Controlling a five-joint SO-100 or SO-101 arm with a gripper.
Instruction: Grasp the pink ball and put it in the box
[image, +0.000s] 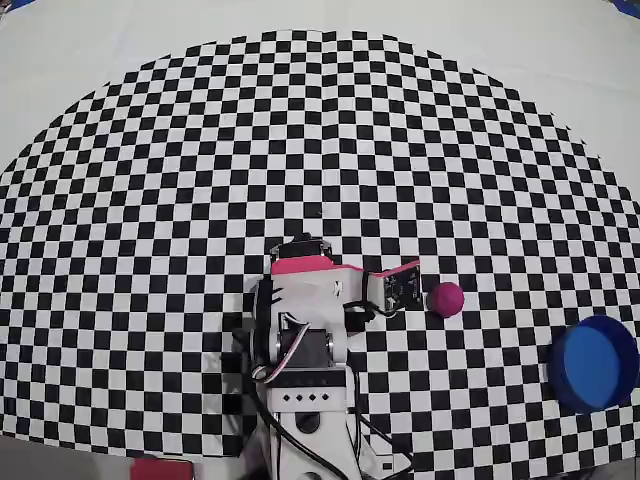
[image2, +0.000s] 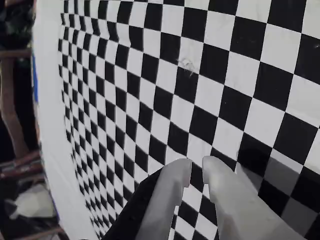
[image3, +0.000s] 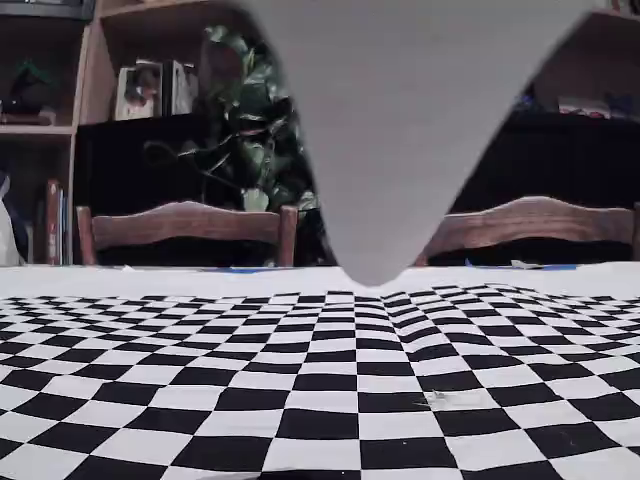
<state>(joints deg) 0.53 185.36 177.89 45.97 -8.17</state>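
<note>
Checkered black-and-white cloth is seen covering the bench (image: 150, 150); in the overhead view the tool (image: 412, 285) is seen just left of the pink ball (image: 445, 298), its fingers (image2: 172, 182) nearly closed on nothing in the wrist view; the box (image: 596, 363) is placed well apart, far right.

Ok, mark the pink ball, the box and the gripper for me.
ball (image: 445, 299): overhead view, centre of its top.
box (image: 594, 362): overhead view, blue top face near the right edge.
gripper (image2: 196, 170): wrist view, the narrow gap between its two pale fingers.
</note>
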